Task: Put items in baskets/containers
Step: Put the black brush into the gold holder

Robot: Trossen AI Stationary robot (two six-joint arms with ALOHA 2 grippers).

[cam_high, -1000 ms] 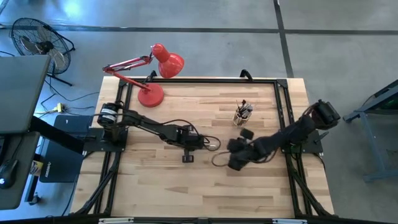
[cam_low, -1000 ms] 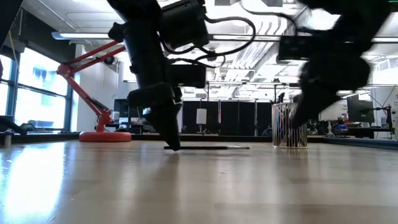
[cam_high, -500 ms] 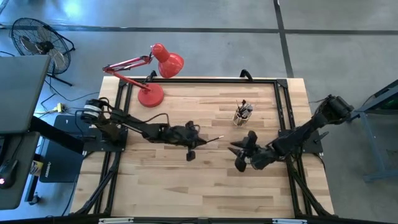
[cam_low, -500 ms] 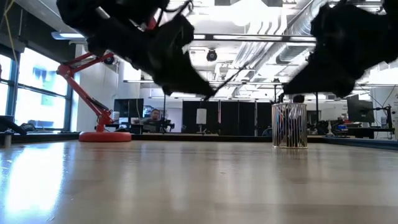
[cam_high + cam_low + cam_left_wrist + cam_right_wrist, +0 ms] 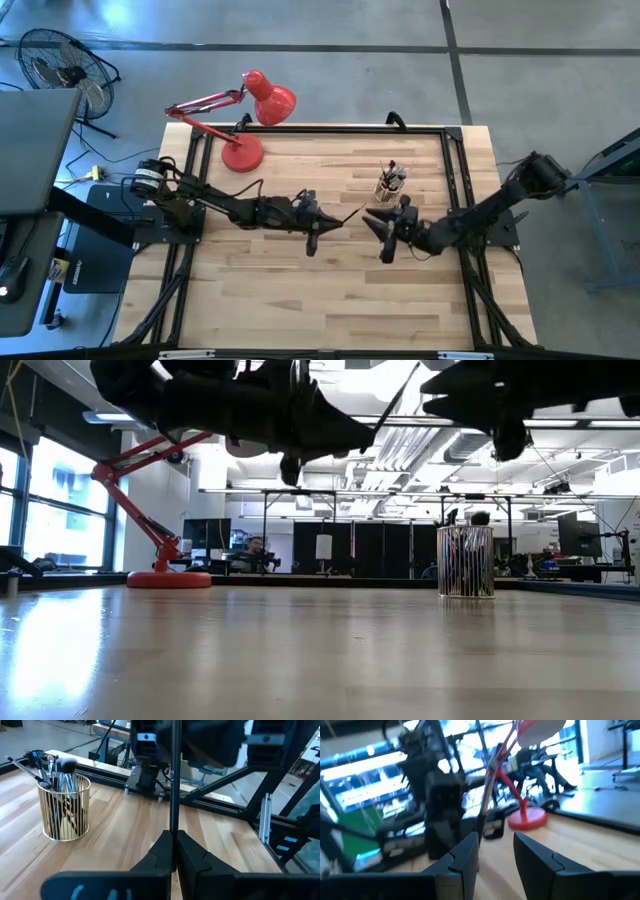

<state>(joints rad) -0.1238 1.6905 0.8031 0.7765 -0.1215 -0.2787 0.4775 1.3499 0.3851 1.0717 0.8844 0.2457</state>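
- left gripper [image 5: 174, 851] above mid-table, fingers clamped on a thin dark brush [image 5: 174, 780]
- right gripper [image 5: 496, 851] facing it, fingers apart, empty
- wire-sided cup [image 5: 388, 187] near the far edge; other brushes [image 5: 52, 767] stand inside

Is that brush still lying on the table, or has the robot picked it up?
No, the left gripper is shut on the brush, holding it up above the table.
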